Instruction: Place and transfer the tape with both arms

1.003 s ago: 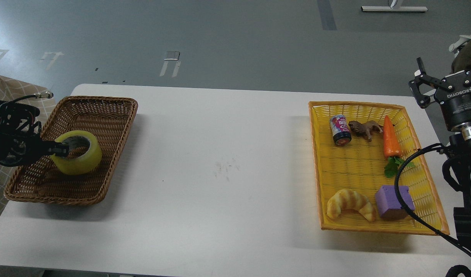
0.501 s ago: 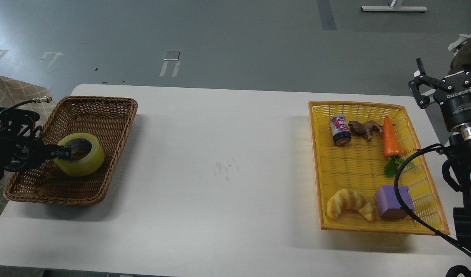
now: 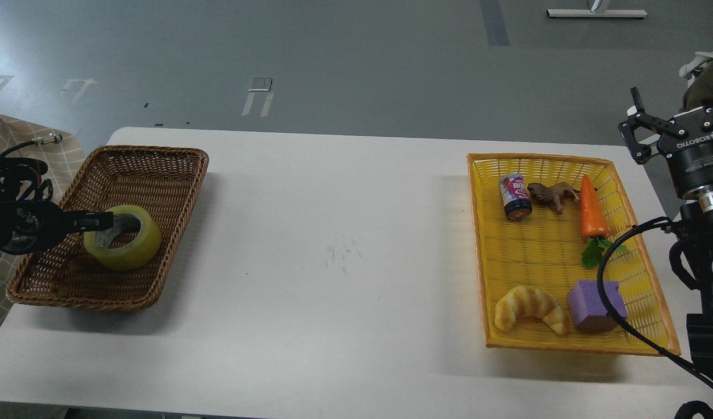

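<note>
The tape (image 3: 123,238), a yellow translucent roll with a grey core, lies low inside the brown wicker basket (image 3: 158,169) on the left of the table. My left gripper (image 3: 103,221) comes in from the left edge. Its dark fingers reach the near rim of the roll's hole and are open at the roll's wall. My right gripper (image 3: 676,110) is at the far right, beyond the table's edge. It points up, open and empty, well apart from the tape.
A yellow basket (image 3: 478,250) on the right holds a small can (image 3: 515,196), a toy animal (image 3: 553,194), a carrot (image 3: 591,210), a croissant (image 3: 531,308) and a purple block (image 3: 595,305). The white table (image 3: 344,250) lies between the baskets.
The tape has shifted slightly right in the brown basket, and the left gripper has opened. The right arm has not moved.
</note>
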`<action>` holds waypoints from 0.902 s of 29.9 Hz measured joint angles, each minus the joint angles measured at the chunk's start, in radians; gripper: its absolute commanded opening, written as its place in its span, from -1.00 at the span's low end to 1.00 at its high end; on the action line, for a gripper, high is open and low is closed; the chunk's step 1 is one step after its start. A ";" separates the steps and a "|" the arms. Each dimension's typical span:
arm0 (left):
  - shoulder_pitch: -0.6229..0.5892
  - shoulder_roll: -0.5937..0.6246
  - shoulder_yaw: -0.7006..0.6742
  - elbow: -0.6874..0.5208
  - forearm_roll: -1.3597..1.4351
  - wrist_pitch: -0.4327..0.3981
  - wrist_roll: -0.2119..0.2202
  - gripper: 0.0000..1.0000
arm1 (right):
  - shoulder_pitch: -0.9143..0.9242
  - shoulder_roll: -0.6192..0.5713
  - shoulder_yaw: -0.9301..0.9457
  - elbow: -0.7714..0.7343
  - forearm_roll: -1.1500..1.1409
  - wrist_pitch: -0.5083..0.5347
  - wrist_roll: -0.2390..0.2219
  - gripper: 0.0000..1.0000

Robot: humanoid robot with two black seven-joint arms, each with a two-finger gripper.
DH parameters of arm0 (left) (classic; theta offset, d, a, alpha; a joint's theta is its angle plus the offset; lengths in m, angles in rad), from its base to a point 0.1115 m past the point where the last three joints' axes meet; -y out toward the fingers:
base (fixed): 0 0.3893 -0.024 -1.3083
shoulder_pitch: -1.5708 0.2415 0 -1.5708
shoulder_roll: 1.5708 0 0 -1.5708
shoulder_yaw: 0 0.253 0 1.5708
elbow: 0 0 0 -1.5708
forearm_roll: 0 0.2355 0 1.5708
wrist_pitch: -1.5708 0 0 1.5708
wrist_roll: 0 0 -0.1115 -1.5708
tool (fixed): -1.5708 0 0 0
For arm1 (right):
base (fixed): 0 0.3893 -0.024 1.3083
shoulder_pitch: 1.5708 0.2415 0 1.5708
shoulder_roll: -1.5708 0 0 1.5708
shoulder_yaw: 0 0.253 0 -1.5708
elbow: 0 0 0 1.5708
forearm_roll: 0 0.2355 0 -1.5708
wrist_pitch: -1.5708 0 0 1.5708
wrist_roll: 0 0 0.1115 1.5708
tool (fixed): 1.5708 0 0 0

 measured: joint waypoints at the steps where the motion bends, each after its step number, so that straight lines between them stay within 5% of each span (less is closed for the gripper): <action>1: -0.005 0.012 -0.004 -0.007 -0.005 0.000 0.000 0.80 | 0.000 0.000 0.000 0.000 0.000 0.000 0.000 0.99; 15: -0.122 0.068 -0.259 -0.057 -0.523 -0.025 -0.098 0.95 | 0.002 0.001 -0.012 0.006 -0.003 0.000 -0.001 1.00; 27: -0.126 -0.096 -0.524 -0.057 -1.127 -0.059 -0.106 0.95 | 0.039 -0.014 -0.020 0.015 -0.009 0.000 -0.013 1.00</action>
